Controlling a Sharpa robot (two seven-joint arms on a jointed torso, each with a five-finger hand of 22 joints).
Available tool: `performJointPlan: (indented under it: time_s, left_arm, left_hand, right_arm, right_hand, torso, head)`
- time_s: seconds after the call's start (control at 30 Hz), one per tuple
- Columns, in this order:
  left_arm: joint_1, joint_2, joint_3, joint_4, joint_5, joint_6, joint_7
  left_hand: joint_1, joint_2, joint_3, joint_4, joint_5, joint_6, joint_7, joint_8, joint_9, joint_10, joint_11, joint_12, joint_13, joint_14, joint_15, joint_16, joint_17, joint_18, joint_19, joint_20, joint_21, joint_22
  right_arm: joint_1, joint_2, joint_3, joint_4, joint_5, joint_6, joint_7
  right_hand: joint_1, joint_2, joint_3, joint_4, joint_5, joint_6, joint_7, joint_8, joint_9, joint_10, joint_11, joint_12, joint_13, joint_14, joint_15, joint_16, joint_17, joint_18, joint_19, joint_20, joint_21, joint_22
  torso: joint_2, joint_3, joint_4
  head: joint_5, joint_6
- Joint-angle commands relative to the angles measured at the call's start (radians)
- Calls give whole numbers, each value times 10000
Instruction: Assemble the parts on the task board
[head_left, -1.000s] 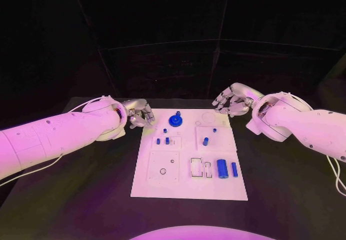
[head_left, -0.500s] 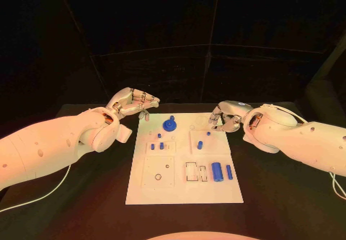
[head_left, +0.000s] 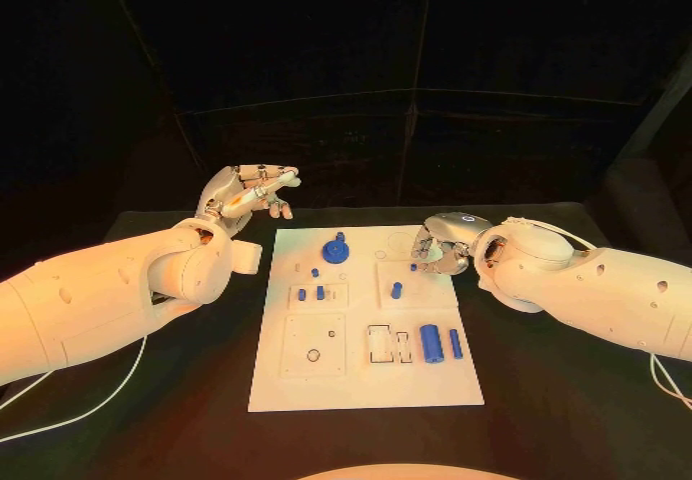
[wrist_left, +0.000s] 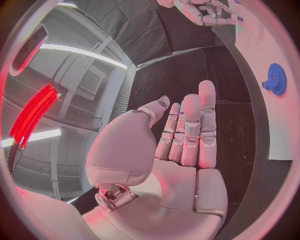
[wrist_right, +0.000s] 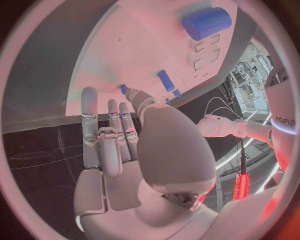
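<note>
The white task board (head_left: 325, 385) lies mid-table. At its far end stands a blue gear (head_left: 338, 249), also in the left wrist view (wrist_left: 275, 79). Small blue pegs (head_left: 310, 293) stand nearer, with another peg (head_left: 397, 290) to their right. A thick blue cylinder (head_left: 430, 343) and a thin rod (head_left: 456, 343) lie at the near right. My left hand (head_left: 253, 190) is raised off the board's far left corner, fingers straight, holding nothing. My right hand (head_left: 437, 245) hangs low over the board's far right. Its thumb tip lies by a small blue peg (wrist_right: 123, 89), and nothing is gripped.
The board carries white square plates with holes (head_left: 316, 348) and slots (head_left: 382, 343). Black table (head_left: 173, 400) surrounds it on all sides. A pale cable (head_left: 87, 405) trails under my left arm.
My left hand rose away from the board's far left corner and straightened its fingers. My right hand dropped toward the board's far right area. The head view also shifted.
</note>
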Motion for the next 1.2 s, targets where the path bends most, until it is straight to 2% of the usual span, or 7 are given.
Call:
performJointPlan:
  time_s: [0.03, 0.2, 0.33, 0.83, 0.9, 1.03, 1.2]
  left_arm:
    - [-7, 29, 3, 1, 517, -116, 357]
    - [-26, 43, 3, -11, 529, -123, 335]
    - [-33, 49, 3, -16, 533, -117, 316]
    - [-38, 55, 3, -31, 535, -142, 150]
    - [-38, 56, 3, -39, 535, -153, 125]
    - [-38, 84, 3, -76, 535, -187, 37]
    - [-38, 114, 2, -110, 536, -200, -32]
  left_hand:
    - [22, 57, -81, -3, -14, -96, -2, 46, -14, -90, -6, 59, -9, -112, 5, -62, -19, 113, -76, 24, -76, -24]
    - [31, 72, -113, 3, -15, -113, 3, 50, -16, -123, 1, 72, -10, -138, 12, -71, -35, 113, -86, 30, -106, -46]
    - [37, 76, -129, 4, -14, -123, 6, 52, -17, -140, 4, 78, -11, -151, 15, -76, -43, 113, -91, 34, -122, -57]
    - [91, 127, -159, -5, -13, -144, 14, 67, -17, -183, 11, 114, -9, -193, 23, -90, -72, 115, -104, 42, -175, -96]
    - [94, 130, -160, -6, -13, -145, 14, 67, -17, -185, 12, 115, -9, -194, 23, -90, -74, 115, -104, 43, -177, -97]
    - [146, 158, -160, -30, -12, -148, 12, 80, -16, -200, 11, 136, -8, -209, 23, -94, -88, 117, -105, 44, -200, -115]
    - [168, 170, -160, -40, -12, -148, 13, 86, -15, -207, 11, 146, -7, -214, 22, -96, -95, 118, -104, 45, -210, -123]
  right_arm:
    - [-21, 90, 3, -93, -231, 253, -88]
    - [-79, 210, 1, -202, -208, 298, -62]
    - [-110, 311, 1, -307, -201, 350, -49]
    - [-328, 526, -1, -488, -197, 694, -84]
    - [-341, 541, -1, -493, -205, 709, -119]
    - [-363, 556, -1, -483, -326, 724, -259]
    - [-383, 569, -1, -453, -558, 660, -451]
  right_hand:
    - [11, -60, 94, -1, -36, 0, 65, -80, -6, 13, 57, -72, -46, 1024, 85, 25, 2634, 46, 14, 62, -55, -10]
    - [45, -12, 152, -20, -27, 14, 83, -98, -1, 36, 66, -97, -99, 1024, 94, 25, 2634, 50, 25, 82, -49, -9]
    - [97, 52, 247, -57, -67, 42, 90, -120, 5, 78, 70, -130, -176, 1024, 100, 25, 2634, 57, 40, 101, -36, -5]
    - [261, 334, 842, -303, -648, 485, -30, -79, 54, 630, -68, -98, -474, 1024, -2, 25, 2634, 70, 157, 46, 199, 108]
    - [245, 375, 917, -340, -841, 574, -60, -65, 59, 740, -95, -76, -505, 1024, -34, 25, 2634, 67, 159, 25, 237, 129]
    - [362, 560, 1184, -546, -1511, 816, -134, -16, 77, 1024, -192, 0, -547, 1024, -115, 25, 2634, 46, 234, -48, 393, 335]
    - [445, 726, 1480, -803, -2086, 1021, -181, 7, 84, 1217, -264, 41, -573, 1024, -179, 25, 2634, 9, 343, -121, 588, 617]
  torso:
    - [6, 2, -3]
    - [-4, 8, -14]
    - [0, -5, -2]
    - [4, 1, -10]
    - [-1, -4, -10]
    - [1, 0, 4]
    - [-2, -5, -16]
  head:
    - [-7, -26]
    - [11, -56]
    - [-11, -63]
    - [25, -71]
    - [21, -72]
    - [18, -73]
    - [12, -84]
